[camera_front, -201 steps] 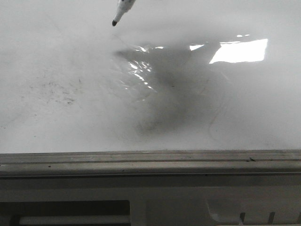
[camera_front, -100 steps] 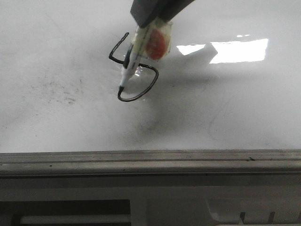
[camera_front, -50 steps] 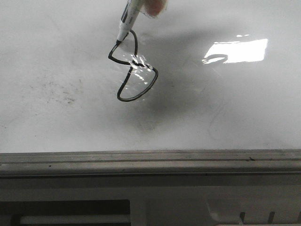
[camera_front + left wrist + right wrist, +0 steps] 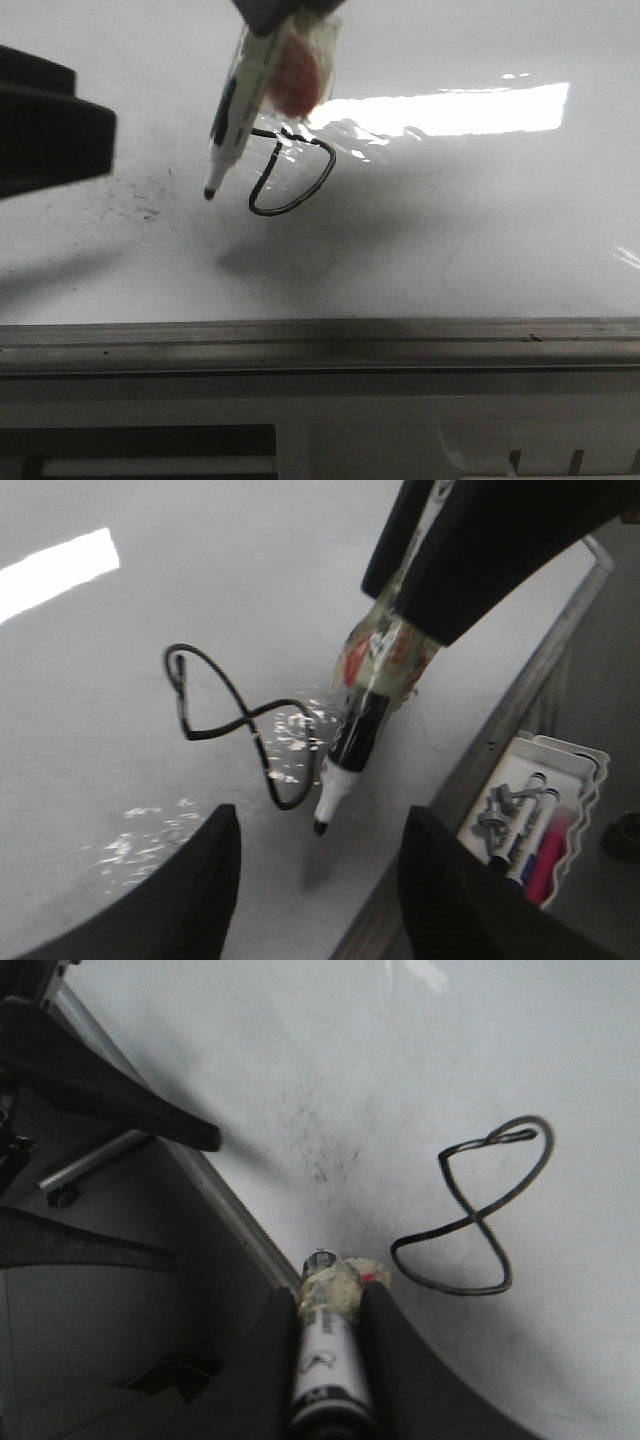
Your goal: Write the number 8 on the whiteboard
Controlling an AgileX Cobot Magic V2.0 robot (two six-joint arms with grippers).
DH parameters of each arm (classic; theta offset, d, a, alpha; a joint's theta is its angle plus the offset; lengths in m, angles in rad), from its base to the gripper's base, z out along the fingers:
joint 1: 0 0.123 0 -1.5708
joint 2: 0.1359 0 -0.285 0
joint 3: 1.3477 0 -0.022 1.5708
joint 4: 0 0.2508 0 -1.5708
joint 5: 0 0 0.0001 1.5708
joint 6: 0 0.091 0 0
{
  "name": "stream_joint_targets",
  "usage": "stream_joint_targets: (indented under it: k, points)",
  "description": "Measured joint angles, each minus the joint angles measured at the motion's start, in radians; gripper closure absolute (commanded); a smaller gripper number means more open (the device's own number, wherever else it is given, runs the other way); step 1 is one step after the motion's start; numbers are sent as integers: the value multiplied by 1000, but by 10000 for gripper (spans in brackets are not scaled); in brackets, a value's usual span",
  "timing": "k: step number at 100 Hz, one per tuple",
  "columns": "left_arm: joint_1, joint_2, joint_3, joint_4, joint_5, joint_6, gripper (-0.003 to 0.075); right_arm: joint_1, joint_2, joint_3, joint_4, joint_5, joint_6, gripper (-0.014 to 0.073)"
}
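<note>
- The work surface is the whiteboard (image 4: 480, 240), a glossy white sheet with faint grey smudges, a bright strip of reflected light and a grey metal rail along its near edge.
- Locate the number 8 (image 4: 290, 175) left of centre on the board. In the front view the marker hides its upper loop; both wrist views show the whole figure (image 4: 480, 1210), with both loops drawn and the line crossing at the waist.
- Locate the marker (image 4: 235, 120). It is tilted, tip down, and the tip hangs just beside the figure's left side. From the shadow below it, you can judge the tip to be off the board.
- Check the right claw (image 4: 325, 1345): it is pinching the marker barrel, which is wrapped in tape where the fingers grip it.
- Check the left claw (image 4: 315, 900): its two dark fingers stand spread with nothing between them, near the figure and above the board.
- A tray of spare markers (image 4: 535, 810) sits beyond the rail, off the writing area.
- Task status, as a judgement: the writing itself appears complete, since the figure reads as a closed, if lopsided, 8. What probably remains is to carry the marker clear of the board without dragging the tip across the wet line.
</note>
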Motion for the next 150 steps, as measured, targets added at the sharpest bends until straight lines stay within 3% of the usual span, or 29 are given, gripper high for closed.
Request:
stream_joint_targets:
  k: [32, 44, 54, 58, 65, 80, 90, 99, 114, 123, 138, 150]
  points:
    - [-25, 215, 0, 0, -201, 0, 416, 49, 9, 2, 42, 16, 2, 657]
    - [-25, 255, 0, 0, -225, 0, 551, 49, 9, 2, 56, 21, 2, 657]
    - [-27, 272, 0, 0, -229, 0, 741, 49, 9, 2, 58, 26, 2, 655]
    - [-28, 274, 0, 2, -231, 0, 741, 49, 9, 2, 58, 26, 2, 641]
    - [-28, 275, 0, 6, -233, 2, 741, 49, 9, 2, 59, 27, 4, 539]
    - [-28, 275, 0, 8, -235, 2, 741, 49, 9, 2, 59, 29, 7, 162]
    - [-28, 275, 0, -8, -237, 2, 741, 49, 9, 2, 59, 37, 7, 115]
    - [-28, 272, 0, -100, -234, 2, 741, 49, 9, 2, 52, 47, 7, 139]
    - [-23, 223, -2, -491, -180, 2, 741, 49, 9, 2, 46, 84, 7, 157]
    - [6, 195, -15, -667, -82, 2, 741, 49, 9, 2, 46, 95, 7, 158]
    - [71, 189, -72, -763, 147, 0, 741, 49, 9, 2, 46, 95, 7, 157]
    - [92, 189, -100, -783, 207, 0, 741, 49, 9, 2, 46, 96, 7, 157]
